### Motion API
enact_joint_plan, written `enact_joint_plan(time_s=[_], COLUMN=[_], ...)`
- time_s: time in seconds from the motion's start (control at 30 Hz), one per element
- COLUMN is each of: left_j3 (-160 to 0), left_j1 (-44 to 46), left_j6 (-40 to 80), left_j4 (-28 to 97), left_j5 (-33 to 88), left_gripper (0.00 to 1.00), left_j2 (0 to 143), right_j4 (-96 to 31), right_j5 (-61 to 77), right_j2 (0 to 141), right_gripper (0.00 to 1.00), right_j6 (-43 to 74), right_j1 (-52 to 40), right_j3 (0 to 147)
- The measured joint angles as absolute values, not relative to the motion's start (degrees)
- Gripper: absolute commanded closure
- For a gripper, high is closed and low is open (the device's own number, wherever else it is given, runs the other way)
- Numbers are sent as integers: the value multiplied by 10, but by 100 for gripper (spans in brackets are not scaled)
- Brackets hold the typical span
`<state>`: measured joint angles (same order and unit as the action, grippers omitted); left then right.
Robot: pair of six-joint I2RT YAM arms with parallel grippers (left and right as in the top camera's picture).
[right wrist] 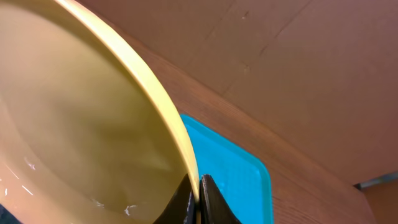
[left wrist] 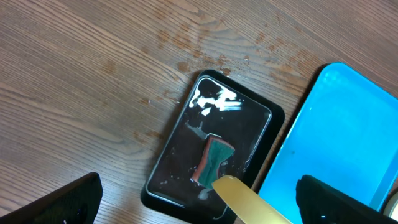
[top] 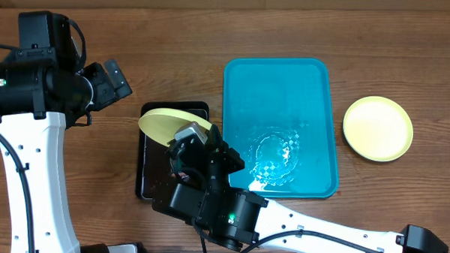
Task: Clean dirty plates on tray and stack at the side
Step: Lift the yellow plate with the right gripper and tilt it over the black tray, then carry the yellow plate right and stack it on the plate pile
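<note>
The right claw is clenching the rim of a yellow plate, tilting it over the black tray, probably to bring it to the sponge lying there; the left claw is hanging released over bare table, free to help; another yellow plate is sitting beside the blue tray, seemingly starting the stack; some water seems to be lying in that tray; the wooden table is showing damp spots near the black tray, with brown board standing behind

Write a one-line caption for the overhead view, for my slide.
Right gripper holds a yellow plate by its rim above the black tray, beside the turquoise tray; another yellow plate lies apart.
</note>
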<state>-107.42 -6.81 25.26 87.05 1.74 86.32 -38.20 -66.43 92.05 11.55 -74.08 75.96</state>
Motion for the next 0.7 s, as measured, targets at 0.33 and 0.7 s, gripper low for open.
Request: enact_joint_plan(time_s=[0.33, 0.7], left_j3=[-1074, -1074], left_j1=[-68, -68], left_j6=[253, 253], left_j4=[871, 870], left_j5=[17, 17], left_gripper=[0, 0], left_j2=[863, 863], right_j4=[-383, -488], right_j5=[-585, -95], right_j2=[921, 920], right_gripper=[96, 96], right_j6=[137, 237], right_j1=[-688, -329], right_j3=[760, 851])
